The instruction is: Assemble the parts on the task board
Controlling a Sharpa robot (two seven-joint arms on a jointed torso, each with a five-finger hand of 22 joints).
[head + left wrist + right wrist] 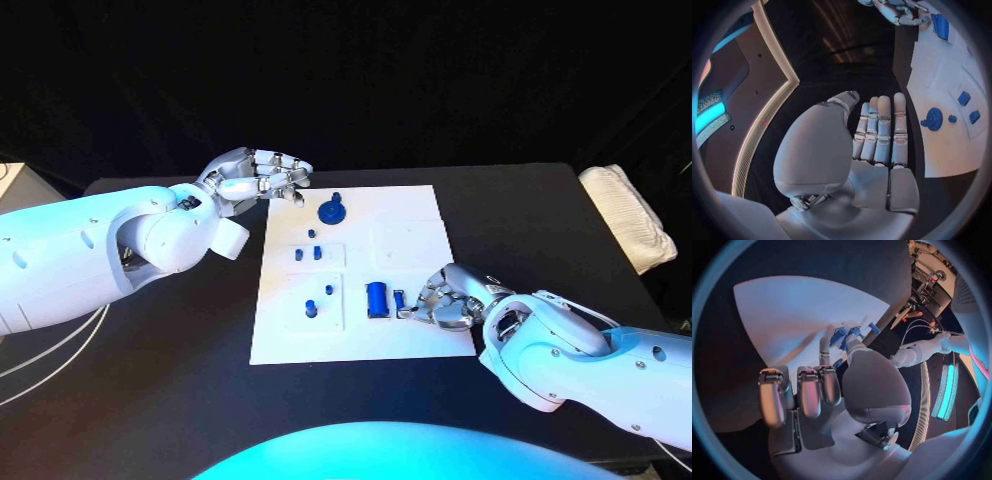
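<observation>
The white task board [411, 235] lies mid-table. A round blue part [332, 210] sits near its far edge, and several small blue pegs [313, 234] stand in the plates below it. A blue cylinder [378, 298] lies near the board's right front. My right hand [443, 301] hovers over the board beside it and pinches a small blue peg [400, 298] between thumb and finger; the wrist view shows that peg [841, 335] at the fingertips. My left hand [267, 175] hovers off the board's far left corner, fingers straight and holding nothing [879, 135]. The left wrist view also shows the round part [933, 119].
A folded white cloth [630, 215] lies at the table's right edge. A pale box [7, 180] sits at the far left. The black table [534, 200] surrounds the board on all sides.
</observation>
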